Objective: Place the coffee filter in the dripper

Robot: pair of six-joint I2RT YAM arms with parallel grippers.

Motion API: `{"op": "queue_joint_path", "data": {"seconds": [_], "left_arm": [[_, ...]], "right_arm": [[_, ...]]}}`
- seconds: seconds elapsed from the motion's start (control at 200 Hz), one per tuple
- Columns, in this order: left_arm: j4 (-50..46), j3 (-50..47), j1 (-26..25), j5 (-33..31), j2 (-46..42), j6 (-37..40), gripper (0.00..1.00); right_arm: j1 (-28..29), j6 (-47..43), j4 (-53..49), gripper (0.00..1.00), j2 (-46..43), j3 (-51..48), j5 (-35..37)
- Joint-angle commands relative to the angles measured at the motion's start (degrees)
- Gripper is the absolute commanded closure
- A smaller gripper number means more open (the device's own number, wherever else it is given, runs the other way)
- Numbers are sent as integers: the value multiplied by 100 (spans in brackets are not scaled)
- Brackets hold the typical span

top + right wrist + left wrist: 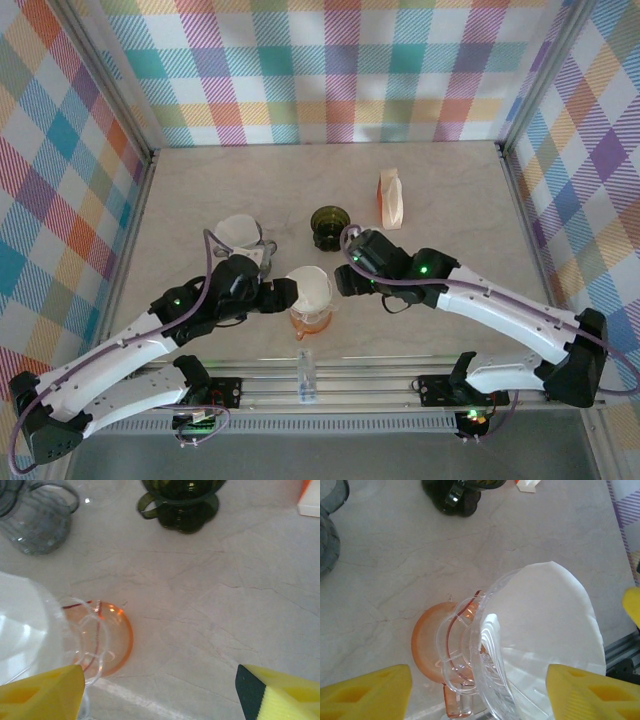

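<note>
- White filter is seated in the dripper.
- Left gripper is spread, the dripper flanked by its fingers.
- Right gripper is spread; nothing is pinched.

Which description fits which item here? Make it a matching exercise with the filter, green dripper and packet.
Items:
1 filter
2 green dripper
3 packet

Descriptions:
A orange and white, farthest back on the table
B dark, upright mid-table
C white, inside the clear dripper

Pairs: 1-C, 2-B, 3-A
</note>
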Motion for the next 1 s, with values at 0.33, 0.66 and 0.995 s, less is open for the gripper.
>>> {"op": "queue_joint_path", "data": {"seconds": [0.33,0.66,0.995], "left_arm": [[-342,-326,65,-682,-1004,-182,3],[-671,-862,61,-1145,-1852,-567,0],[-788,-1163,63,-1140,-2227,-739,0]], "right_arm": [[-1945,-217,1996,22,884,-355,-2468],[-2051,-1726,1311,22,3402,2555,-3638],[-1991,-2397,1054,30,5482,4846,-4271]]}}
